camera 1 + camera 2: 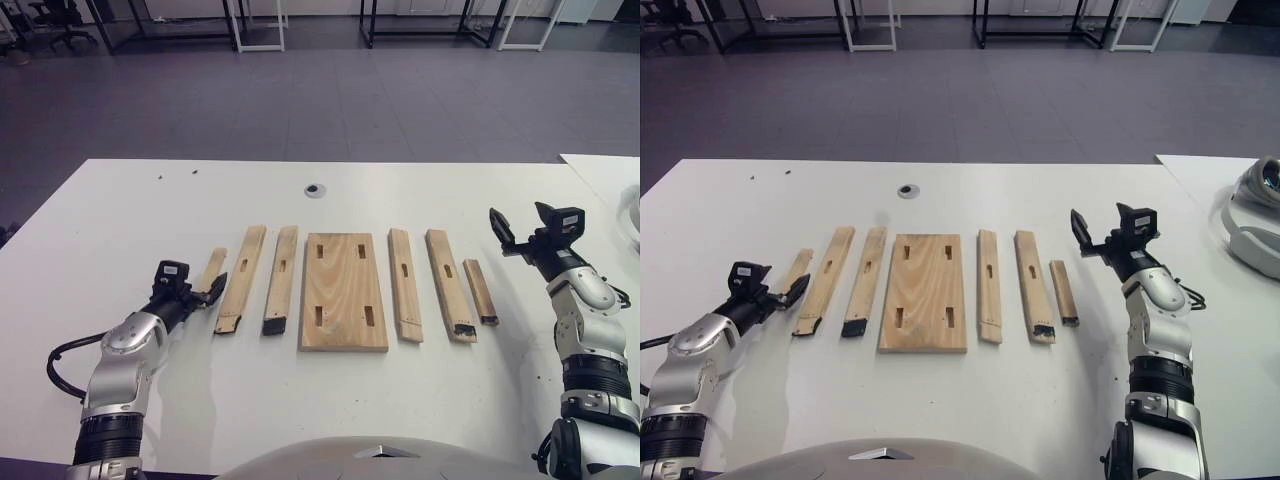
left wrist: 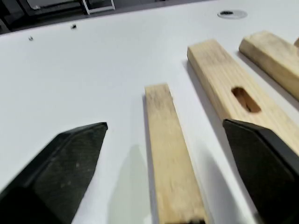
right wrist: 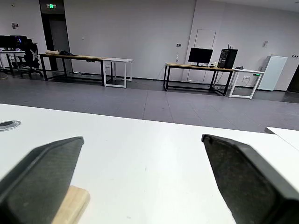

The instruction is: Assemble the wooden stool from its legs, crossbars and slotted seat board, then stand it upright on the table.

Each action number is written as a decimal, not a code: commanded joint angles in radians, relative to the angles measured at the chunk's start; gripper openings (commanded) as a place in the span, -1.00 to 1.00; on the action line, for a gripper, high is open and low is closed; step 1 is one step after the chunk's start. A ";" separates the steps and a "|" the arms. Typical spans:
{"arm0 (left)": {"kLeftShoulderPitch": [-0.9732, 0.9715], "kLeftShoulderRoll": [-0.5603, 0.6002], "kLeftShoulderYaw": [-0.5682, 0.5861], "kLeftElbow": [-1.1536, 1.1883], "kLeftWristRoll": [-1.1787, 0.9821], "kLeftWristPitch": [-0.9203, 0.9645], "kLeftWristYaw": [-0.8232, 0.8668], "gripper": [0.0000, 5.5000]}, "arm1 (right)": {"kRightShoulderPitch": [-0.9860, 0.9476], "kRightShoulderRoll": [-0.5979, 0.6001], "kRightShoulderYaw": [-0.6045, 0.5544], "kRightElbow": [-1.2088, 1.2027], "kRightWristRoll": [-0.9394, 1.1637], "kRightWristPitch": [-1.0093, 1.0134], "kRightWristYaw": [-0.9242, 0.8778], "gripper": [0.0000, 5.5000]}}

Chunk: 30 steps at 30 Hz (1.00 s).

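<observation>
The slotted seat board [image 1: 343, 291] is laid flat in the middle of the worktop [image 1: 120, 220]. It is flanked by two slotted legs [image 1: 281, 278] on each side and, outermost, by the left crossbar [image 1: 211, 268] and the right crossbar [image 1: 480, 291]. Nothing is joined, so the whole assembly and the standing-up are judged to be left. The left gripper [image 2: 164, 125] is held open astride the left crossbar's near end, which is not gripped. The right gripper [image 1: 520, 225] is held open and empty, raised near the right crossbar.

Silver-grey rounded shells and black ribbed joints on left arm [image 1: 128, 345] and right arm [image 1: 588, 330]; a black cable [image 1: 58, 362] loops off the left. Black wedge-shaped fingers on left gripper [image 1: 213, 290] and right gripper [image 1: 520, 225].
</observation>
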 commanded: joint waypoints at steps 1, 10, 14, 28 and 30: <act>0.023 0.023 -0.002 0.017 0.006 0.049 -0.005 0.42 | 0.009 0.009 0.014 -0.011 -0.015 -0.005 -0.013 0.72; 0.049 0.062 -0.043 0.027 0.035 0.105 -0.005 -0.13 | 0.035 0.023 0.043 -0.037 -0.016 0.036 -0.039 0.72; 0.038 0.074 -0.055 0.051 0.056 0.083 0.017 -0.37 | -0.009 0.024 0.044 -0.104 0.063 0.157 -0.011 0.72; -0.504 -0.243 -0.223 -0.021 0.017 -0.180 0.078 -0.53 | -0.360 0.259 0.063 -0.305 0.557 0.724 -0.035 0.72; -0.553 -0.281 -0.300 -0.007 0.058 -0.204 0.062 -0.53 | -0.421 0.332 0.042 -0.303 0.650 0.777 -0.097 0.72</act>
